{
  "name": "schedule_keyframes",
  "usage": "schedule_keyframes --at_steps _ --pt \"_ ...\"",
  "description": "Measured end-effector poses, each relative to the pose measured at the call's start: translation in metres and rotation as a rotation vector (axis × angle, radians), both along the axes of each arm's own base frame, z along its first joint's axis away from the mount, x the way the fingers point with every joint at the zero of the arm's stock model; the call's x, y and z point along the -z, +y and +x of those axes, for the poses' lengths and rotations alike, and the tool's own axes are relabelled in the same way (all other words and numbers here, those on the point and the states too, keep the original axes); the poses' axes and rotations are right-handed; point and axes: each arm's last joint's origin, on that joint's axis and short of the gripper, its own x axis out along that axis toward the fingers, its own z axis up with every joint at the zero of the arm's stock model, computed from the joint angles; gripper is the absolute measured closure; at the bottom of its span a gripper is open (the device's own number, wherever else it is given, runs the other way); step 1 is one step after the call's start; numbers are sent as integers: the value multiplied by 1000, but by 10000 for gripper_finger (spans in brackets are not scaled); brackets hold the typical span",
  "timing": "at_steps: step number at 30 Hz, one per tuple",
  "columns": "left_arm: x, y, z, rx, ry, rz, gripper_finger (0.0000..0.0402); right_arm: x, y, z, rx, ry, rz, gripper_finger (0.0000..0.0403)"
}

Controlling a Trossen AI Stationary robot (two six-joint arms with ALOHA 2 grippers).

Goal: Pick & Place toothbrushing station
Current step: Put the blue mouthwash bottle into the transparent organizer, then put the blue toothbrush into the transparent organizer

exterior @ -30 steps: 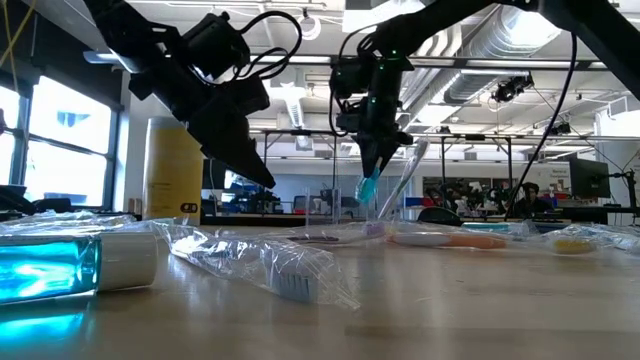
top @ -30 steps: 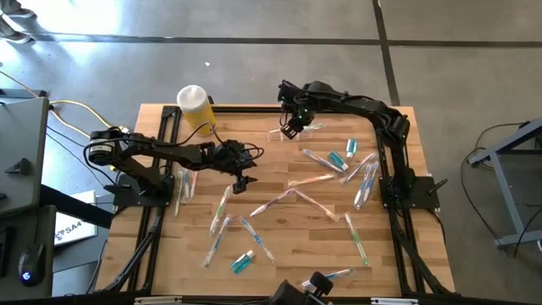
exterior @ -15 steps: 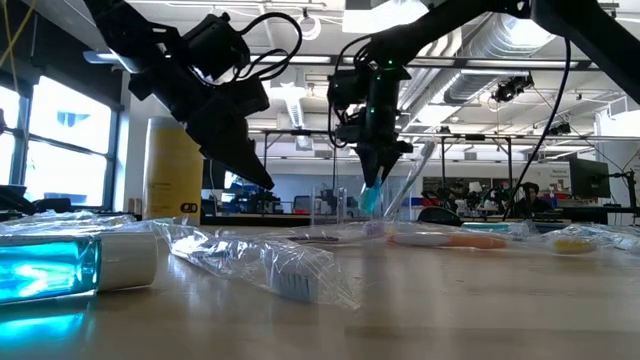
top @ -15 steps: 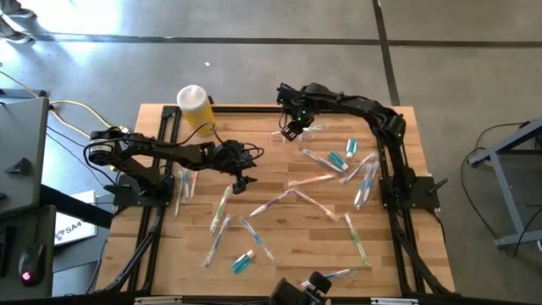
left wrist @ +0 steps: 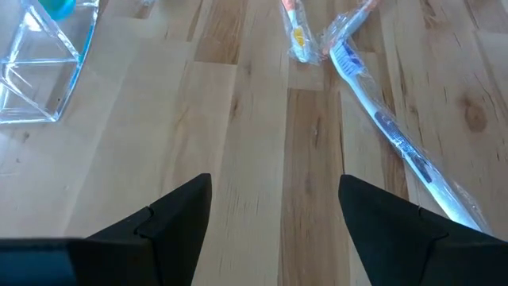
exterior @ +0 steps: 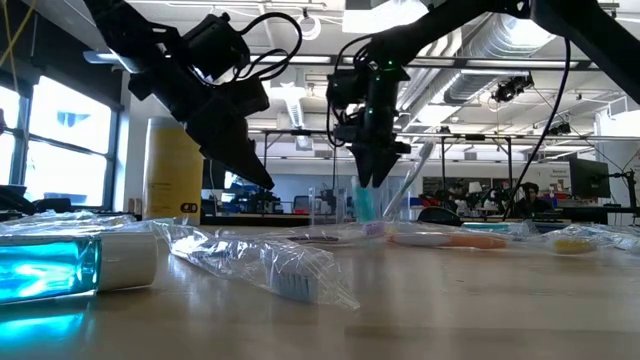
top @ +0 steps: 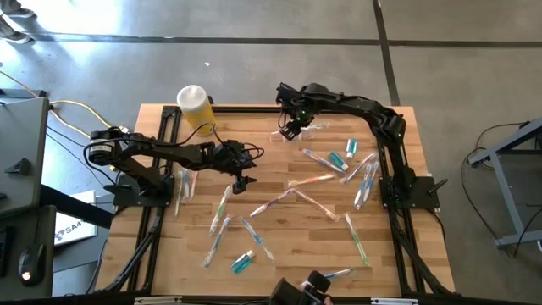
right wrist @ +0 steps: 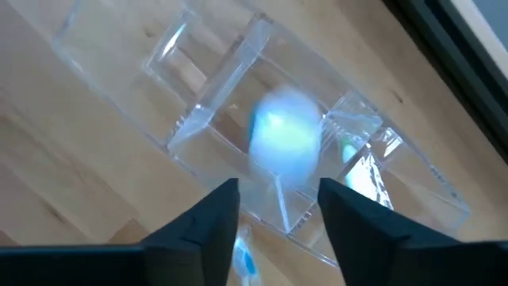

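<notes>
Fingers of right gripper (right wrist: 271,208) parted above teal tube (right wrist: 284,139)

Overhead view straight down, table-level view across, wrist views close over table (top: 279,191)

We see two matte black arms built of jointed segments, each rising from a black bracket base on the wooden table (top: 279,191); the left arm (top: 161,152) has a round silver-ringed joint nearest the table's edge, and loose black cables loop over its wrist; the right arm (top: 364,110) shows a small green light by its wrist; both arms end in plain, smooth, dark wedge-shaped fingers (left wrist: 178,218), tapered to blunt tips.
</notes>
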Motion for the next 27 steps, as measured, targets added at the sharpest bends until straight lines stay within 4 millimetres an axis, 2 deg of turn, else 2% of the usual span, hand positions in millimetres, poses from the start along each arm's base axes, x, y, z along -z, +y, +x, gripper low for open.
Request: schedule_keyframes --at_steps 6,16,19,27 --pt "1 0 0 0 8 -2 132 0 -1 2 3 -16 -14 200" --pt "2 0 -1 0 23 -5 132 -7 4 5 -21 -50 -33 207" --pt "2 0 -1 0 23 -4 132 -17 12 6 -39 -72 -43 206" --pt "2 0 -1 0 22 -4 132 -61 38 1 -106 -157 -120 217"
